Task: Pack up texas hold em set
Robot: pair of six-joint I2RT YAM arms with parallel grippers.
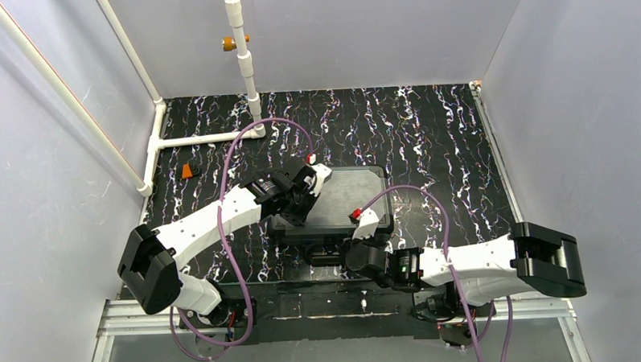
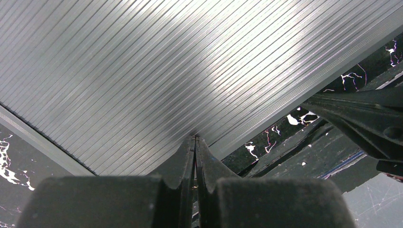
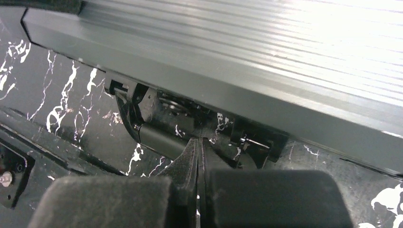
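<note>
Black case shut, flat at bench centre. Left tool — fingers pressed together, tips against ribbed lid by its front edge. Right tool — fingers together, gripping nothing, just beside front handle.

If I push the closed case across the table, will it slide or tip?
Likely slides: the case lies flat and low. Its ribbed lid looks rigid, so it shouldn't flex. Lifted by the handle alone, it would probably swing.
</note>
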